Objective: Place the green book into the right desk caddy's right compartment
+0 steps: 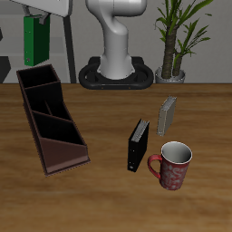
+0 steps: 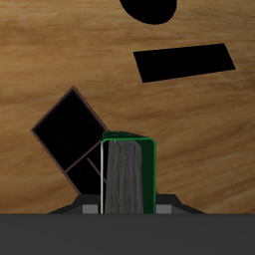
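My gripper [image 1: 36, 18] is shut on the green book [image 1: 36, 42] and holds it upright, high above the table near its back edge. In the wrist view the green book [image 2: 127, 177] shows end-on, with pale page edges inside a green cover. The right desk caddy [image 1: 51, 120] is a long dark maroon box with inner dividers, its tall end farther back and its low end towards the table's front edge. The book hangs above and slightly behind the tall end. In the wrist view the caddy's open compartments [image 2: 68, 131] lie below, beside the book.
A black book [image 1: 138, 145] and a grey book [image 1: 168, 115] stand upright mid-table. A red patterned mug [image 1: 172, 165] stands nearer the front edge. The robot base [image 1: 118, 63] and a potted plant [image 1: 175, 41] are at the back.
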